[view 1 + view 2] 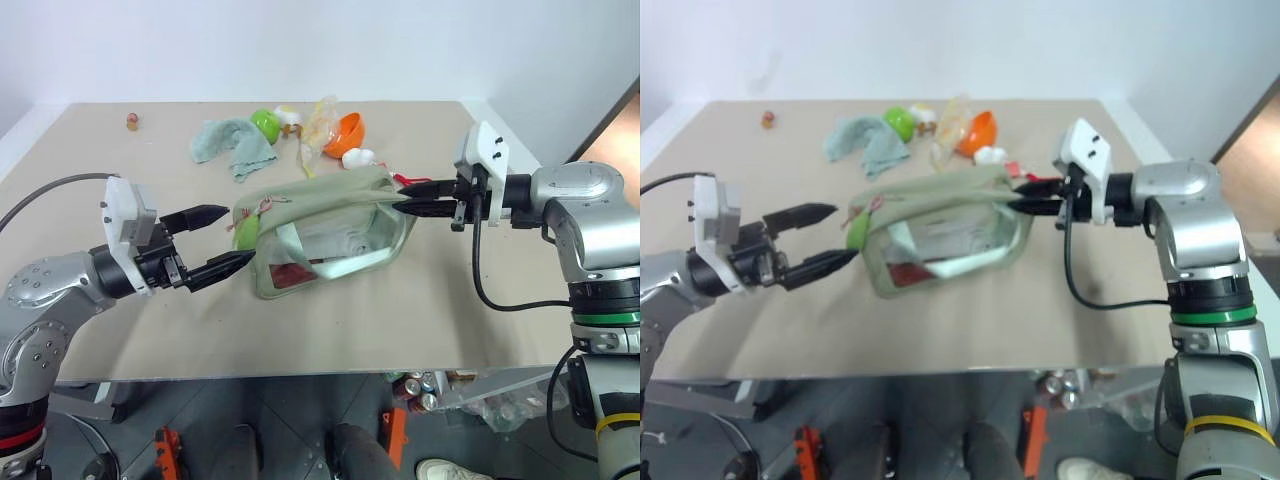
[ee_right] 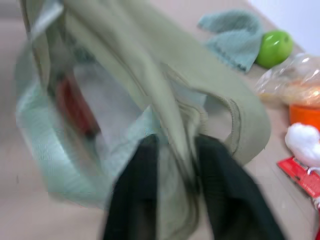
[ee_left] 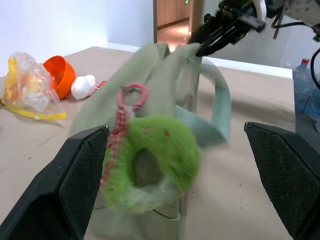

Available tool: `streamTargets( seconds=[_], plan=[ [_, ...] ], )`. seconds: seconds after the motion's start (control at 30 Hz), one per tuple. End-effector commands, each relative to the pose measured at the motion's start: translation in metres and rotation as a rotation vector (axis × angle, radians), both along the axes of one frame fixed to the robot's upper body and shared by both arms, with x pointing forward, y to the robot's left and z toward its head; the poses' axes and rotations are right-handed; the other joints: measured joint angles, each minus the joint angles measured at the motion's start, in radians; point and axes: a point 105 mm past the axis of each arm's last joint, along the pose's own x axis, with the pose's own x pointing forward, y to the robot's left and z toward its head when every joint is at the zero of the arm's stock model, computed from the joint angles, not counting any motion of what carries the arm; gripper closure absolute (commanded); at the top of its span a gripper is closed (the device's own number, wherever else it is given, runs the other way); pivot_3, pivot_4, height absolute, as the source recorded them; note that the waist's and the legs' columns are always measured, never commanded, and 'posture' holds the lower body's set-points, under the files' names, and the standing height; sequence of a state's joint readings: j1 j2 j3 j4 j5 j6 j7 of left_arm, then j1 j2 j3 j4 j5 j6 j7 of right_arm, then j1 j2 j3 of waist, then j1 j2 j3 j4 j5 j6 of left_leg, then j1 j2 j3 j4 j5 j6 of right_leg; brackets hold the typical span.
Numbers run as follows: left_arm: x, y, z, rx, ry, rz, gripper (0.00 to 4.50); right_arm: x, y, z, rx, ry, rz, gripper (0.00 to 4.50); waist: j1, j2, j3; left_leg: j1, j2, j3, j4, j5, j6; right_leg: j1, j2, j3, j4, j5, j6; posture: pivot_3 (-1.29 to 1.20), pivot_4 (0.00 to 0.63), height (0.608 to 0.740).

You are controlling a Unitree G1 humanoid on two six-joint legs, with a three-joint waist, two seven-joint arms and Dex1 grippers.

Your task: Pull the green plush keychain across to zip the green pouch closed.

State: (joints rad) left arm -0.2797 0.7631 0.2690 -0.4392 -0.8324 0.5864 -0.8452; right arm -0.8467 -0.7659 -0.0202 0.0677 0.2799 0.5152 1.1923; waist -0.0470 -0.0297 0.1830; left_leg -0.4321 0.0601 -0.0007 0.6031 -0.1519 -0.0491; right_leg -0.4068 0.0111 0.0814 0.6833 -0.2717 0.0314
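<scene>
- A tan surface (image 1: 300, 320) runs out ahead of me to a white wall, with darker floor past its near edge.
- The green pouch (image 1: 330, 232) sits near the middle of the surface, its sage top fabric bunched up and its clear side panel facing me, something red showing through it.
- A pale green strap (image 1: 292, 242) loops down over that clear panel.
- The green plush keychain (image 3: 152, 162) hangs at the pouch's left end, a fuzzy lime ring below a small pinkish ring and a red checked cord.
- My left claw (image 1: 222, 240) hovers just left of the pouch with its two black fingers spread wide; in the left wrist view the keychain lies between them, touching neither.
- My right claw (image 1: 405, 197) reaches in from the right to the pouch's right end; in the right wrist view its fingers sit on either side of a fold of the sage fabric, slightly parted, and I cannot tell whether they pinch it.
- Farther back lie a teal cloth (image 1: 232, 143), a glossy green ball (image 1: 266, 124), a crinkled clear bag (image 1: 318, 128), an orange bowl (image 1: 348, 132) and a small white toy (image 1: 358, 157).
- A small round object (image 1: 132, 122) sits alone at the far left.
</scene>
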Motion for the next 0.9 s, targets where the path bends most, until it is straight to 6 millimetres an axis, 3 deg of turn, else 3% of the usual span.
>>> streamTargets(
  seconds=[0.03,0.1,0.23,0.33,0.7,0.8,0.9],
  plan=[
    [-0.002,-0.003,0.008,0.007,-0.040,-0.025,0.00,-0.008,-0.008,0.015,0.089,-0.069,-0.038,1.84,0.001,0.000,0.000,0.000,0.000,0.000,0.000,0.000,0.000,0.000,0.000,0.000,0.000,0.000,0.000,0.00,0.150,0.740],
    [-0.002,-0.004,0.008,0.007,-0.041,-0.030,0.00,-0.009,-0.014,0.007,0.109,-0.053,-0.069,1.09,0.001,0.000,0.000,0.000,0.000,0.000,0.000,0.000,0.000,0.000,0.000,0.000,0.000,0.000,0.000,0.00,0.150,0.740],
    [-0.001,-0.005,0.010,0.009,-0.043,-0.038,0.00,-0.008,-0.025,-0.018,0.117,-0.027,-0.124,1.09,0.001,0.000,0.000,0.000,-0.001,0.000,0.001,0.000,0.000,0.000,0.000,0.000,0.000,-0.001,0.001,0.00,0.150,0.740],
    [-0.001,-0.006,0.010,0.010,-0.043,-0.040,0.00,-0.005,-0.030,-0.026,0.126,-0.023,-0.148,1.09,-0.002,0.000,0.000,0.000,0.000,0.000,0.001,0.000,0.001,0.000,0.000,0.000,0.000,0.000,0.002,0.00,0.150,0.740],
    [-0.001,-0.007,0.009,0.015,-0.047,-0.036,0.00,0.009,-0.015,-0.023,0.230,-0.006,-0.101,1.09,-0.002,0.000,0.000,0.001,0.000,0.000,0.001,0.000,0.001,0.001,0.001,0.001,0.000,0.001,0.002,0.00,0.150,0.740],
    [-0.001,-0.007,0.010,0.012,-0.052,-0.034,0.00,0.010,-0.012,-0.024,0.240,0.008,-0.084,1.86,-0.001,0.000,0.000,0.001,0.000,0.000,0.001,0.000,0.001,0.001,0.001,0.001,0.000,0.000,0.002,0.00,0.150,0.740],
    [-0.001,-0.008,0.011,0.011,-0.056,-0.033,0.00,0.008,-0.011,-0.026,0.232,0.016,-0.075,2.92,-0.001,0.000,0.000,0.001,0.000,0.000,0.001,0.000,0.001,0.001,0.001,0.001,0.000,0.000,0.002,0.00,0.150,0.740]
  ],
)
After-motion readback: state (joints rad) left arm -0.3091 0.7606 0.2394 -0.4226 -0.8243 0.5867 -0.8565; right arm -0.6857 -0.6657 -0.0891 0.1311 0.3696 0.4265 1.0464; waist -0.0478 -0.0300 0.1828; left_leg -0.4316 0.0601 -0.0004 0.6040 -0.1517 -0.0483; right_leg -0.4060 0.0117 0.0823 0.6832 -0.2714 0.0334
